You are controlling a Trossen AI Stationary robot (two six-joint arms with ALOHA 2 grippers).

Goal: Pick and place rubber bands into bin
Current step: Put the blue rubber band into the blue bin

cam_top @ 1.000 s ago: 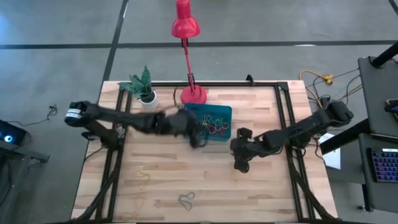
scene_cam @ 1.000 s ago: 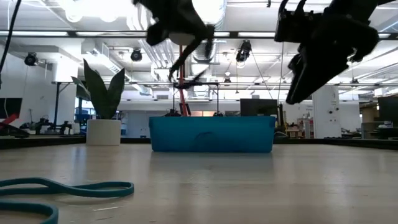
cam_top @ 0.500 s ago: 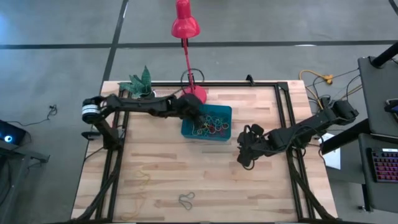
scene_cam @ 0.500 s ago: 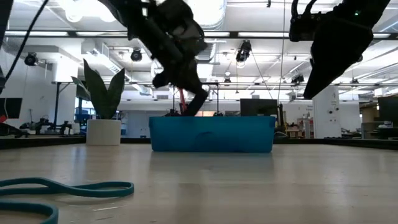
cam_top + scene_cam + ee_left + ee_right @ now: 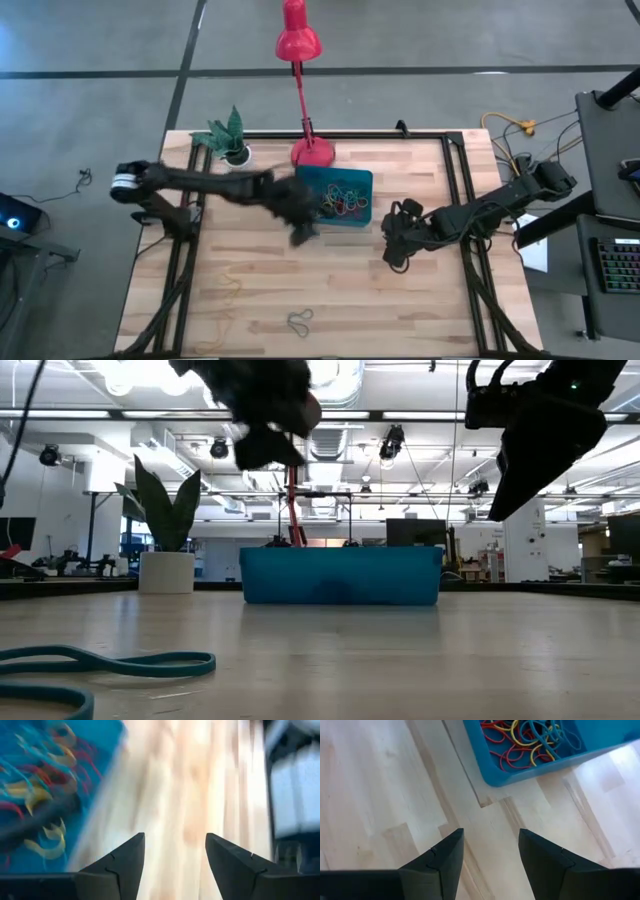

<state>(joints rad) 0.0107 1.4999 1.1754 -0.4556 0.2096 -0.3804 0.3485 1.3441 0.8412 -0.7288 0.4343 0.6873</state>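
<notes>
teal bin point(image 5: 361, 222) partly behind blurred left gripper point(image 5: 304, 236), fingers point(image 5: 125, 865) apart, empty; right gripper point(image 5: 393, 260) likewise.

One bin point(image 5: 358, 180) sits just beside the left gripper point(image 5: 303, 233), holding a tangle of rubber bands point(image 5: 343, 201) too overlapped to count — red, yellow, blue and green strands show. Loose bands on the table, all well apart from the right gripper point(image 5: 392, 256): one dark band point(image 5: 299, 320), and at least two yellowish bands point(image 5: 231, 288), faint against the wood. One teal band point(image 5: 100, 660) lies close to the low camera.
</notes>
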